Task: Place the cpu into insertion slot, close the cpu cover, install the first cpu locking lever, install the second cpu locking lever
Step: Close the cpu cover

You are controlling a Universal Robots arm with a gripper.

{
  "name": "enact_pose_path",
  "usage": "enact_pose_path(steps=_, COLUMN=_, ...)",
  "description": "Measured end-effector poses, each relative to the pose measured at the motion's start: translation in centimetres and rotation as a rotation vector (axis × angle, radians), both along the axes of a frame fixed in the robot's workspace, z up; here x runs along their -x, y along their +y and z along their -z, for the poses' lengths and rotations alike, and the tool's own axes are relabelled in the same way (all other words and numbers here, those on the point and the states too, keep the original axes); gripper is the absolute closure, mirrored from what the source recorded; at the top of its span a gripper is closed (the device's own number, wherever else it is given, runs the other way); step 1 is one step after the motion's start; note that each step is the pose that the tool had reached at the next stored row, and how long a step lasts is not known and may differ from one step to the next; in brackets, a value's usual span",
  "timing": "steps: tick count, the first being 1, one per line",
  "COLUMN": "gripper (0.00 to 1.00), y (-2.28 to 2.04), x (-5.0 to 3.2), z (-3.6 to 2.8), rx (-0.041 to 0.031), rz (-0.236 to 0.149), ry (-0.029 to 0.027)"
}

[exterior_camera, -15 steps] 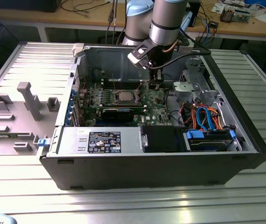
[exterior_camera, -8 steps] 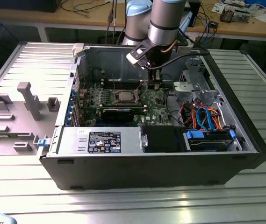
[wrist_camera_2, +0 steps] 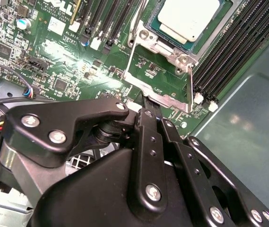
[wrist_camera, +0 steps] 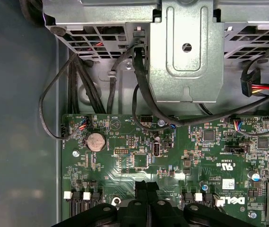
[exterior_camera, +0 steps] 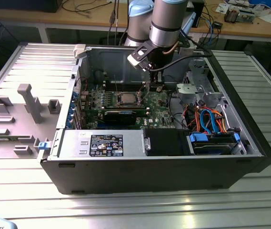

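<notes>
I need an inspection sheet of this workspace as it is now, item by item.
Surface: ribbed metal table carrying the open computer case.
Job's things: cpu sits in the insertion slot; cpu cover stands open.
Clutter: grey plastic parts at the exterior view's left.
Grippers: gripper shut, tip at the cpu cover's edge.
Cables: black cables beside the motherboard; blue and orange cables.
Surroundings: wooden benches behind.

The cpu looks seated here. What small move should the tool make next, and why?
Probably tip the cpu cover over onto the insertion slot. The cpu already sits in the slot, the cover's frame lies open beside it, and the tool is at the frame's outer edge.
</notes>
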State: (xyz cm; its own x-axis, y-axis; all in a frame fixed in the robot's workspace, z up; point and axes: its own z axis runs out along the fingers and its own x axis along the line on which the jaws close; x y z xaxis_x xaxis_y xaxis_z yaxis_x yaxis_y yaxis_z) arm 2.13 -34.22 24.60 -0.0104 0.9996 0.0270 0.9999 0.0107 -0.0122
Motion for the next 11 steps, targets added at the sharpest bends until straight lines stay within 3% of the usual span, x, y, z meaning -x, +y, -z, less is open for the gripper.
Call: enact_pose_path(steps=11, gripper=0.89, y=-0.01, x=0.05, z=0.05, rx=-0.0003, rz=0.0, ry=-0.0001)
